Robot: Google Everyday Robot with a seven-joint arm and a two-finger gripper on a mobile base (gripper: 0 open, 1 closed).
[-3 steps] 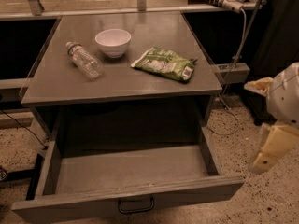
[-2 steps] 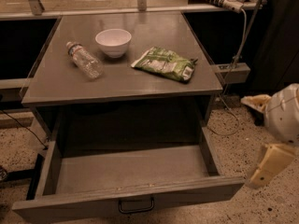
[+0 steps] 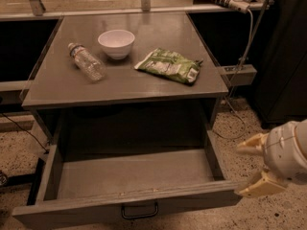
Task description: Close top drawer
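The top drawer (image 3: pixel 129 206) is a wide, shallow grey drawer pulled far out of the cabinet, and its inside looks empty. A small black wire pull (image 3: pixel 139 211) hangs at the centre of its front panel. My gripper (image 3: pixel 249 169) is at the right edge of the view, just beyond the drawer's front right corner. Its two cream fingers (image 3: pixel 250 147) point left towards the drawer and stand apart with nothing between them.
The grey cabinet top (image 3: pixel 158 83) holds a white bowl (image 3: pixel 116 43), a clear plastic bottle (image 3: pixel 87 61) lying on its side and a green snack bag (image 3: pixel 169 65). A power strip (image 3: pixel 236 73) and a cable (image 3: pixel 240 56) are to the right. The floor is speckled.
My gripper has dropped lower and moved left, closer to the drawer's front right corner. The drawer has not moved.
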